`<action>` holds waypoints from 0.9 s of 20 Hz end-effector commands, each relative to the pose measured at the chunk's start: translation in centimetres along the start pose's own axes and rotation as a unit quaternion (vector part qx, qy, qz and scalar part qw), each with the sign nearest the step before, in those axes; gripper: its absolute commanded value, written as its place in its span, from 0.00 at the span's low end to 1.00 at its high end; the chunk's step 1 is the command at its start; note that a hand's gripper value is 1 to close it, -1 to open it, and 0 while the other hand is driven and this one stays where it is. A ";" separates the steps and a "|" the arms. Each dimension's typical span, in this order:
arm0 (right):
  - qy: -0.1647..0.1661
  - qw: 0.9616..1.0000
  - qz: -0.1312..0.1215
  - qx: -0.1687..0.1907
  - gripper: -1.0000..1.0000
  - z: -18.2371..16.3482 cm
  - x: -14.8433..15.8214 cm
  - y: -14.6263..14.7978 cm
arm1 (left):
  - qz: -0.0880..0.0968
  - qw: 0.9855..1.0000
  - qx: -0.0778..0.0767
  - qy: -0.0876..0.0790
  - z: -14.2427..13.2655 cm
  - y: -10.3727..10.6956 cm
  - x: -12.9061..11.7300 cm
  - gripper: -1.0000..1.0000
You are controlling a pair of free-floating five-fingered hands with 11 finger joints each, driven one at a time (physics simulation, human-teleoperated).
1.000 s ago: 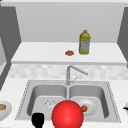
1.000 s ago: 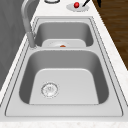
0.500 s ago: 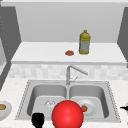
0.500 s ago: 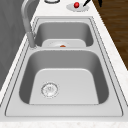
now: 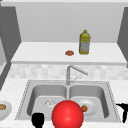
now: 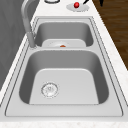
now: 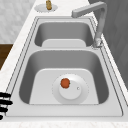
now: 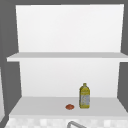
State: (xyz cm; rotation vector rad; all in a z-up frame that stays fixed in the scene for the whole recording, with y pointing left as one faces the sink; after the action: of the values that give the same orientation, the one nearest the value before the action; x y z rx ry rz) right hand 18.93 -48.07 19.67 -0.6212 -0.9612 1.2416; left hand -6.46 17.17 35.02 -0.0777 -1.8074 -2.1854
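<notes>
- Far left, on the counter: a pale plate (image 5: 5, 111) carries a brownish food item (image 5: 2, 107). The right side view shows the same plate (image 7: 41, 8) beyond the far end of the sink.
- My left hand (image 5: 38, 119) sits at the near edge of the counter, in front of the left basin (image 5: 46, 96). It shows as a compact dark shape; I cannot tell whether its fingers are apart or together. It holds nothing that I can see.
- Left basin: a round drain strainer (image 6: 49, 89) lies in its floor.
- Centre, near: a large red ball (image 5: 67, 114) stands in front of the divider between the two basins, just right of my left hand. Whether the two touch is not discernible.
- Centre, far: the faucet (image 5: 72, 72) rises behind the divider, its spout angled toward the right basin (image 5: 93, 93).
- Right basin: a white plate (image 7: 70, 88) lies on its floor, with a small orange-red item (image 7: 65, 83) on its left part.
- Shelf above the sink: a small reddish item (image 5: 69, 53) lies just left of an upright yellow bottle (image 5: 84, 42).
- Far right: my right hand (image 5: 123, 110) hovers over the counter just past the sink's right rim. Its fingers (image 7: 5, 102) are straight and spread apart, holding nothing.
- Left side view, far end: a plate (image 6: 83, 8) bearing a red item (image 6: 76, 4) rests on the counter near my right hand.
</notes>
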 end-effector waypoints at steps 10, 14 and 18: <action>0.014 0.992 0.051 -0.115 0.00 2.6 5.9 -0.2 | 0.000 1.000 0.000 0.000 0.0 0.0 0.0 0.50; 0.019 0.991 0.055 -0.124 0.00 4.0 7.5 -1.2 | 0.000 1.000 0.000 0.000 0.0 0.0 0.0 0.50; 0.024 0.990 0.059 -0.124 0.00 5.6 9.2 -2.2 | 0.000 1.000 0.000 0.000 0.0 0.0 0.0 0.50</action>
State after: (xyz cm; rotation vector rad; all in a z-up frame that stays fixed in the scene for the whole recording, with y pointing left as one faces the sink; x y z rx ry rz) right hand 15.98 -41.22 25.25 -0.8361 -1.0748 1.1783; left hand -6.46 17.17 35.02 -0.0777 -1.8074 -2.1854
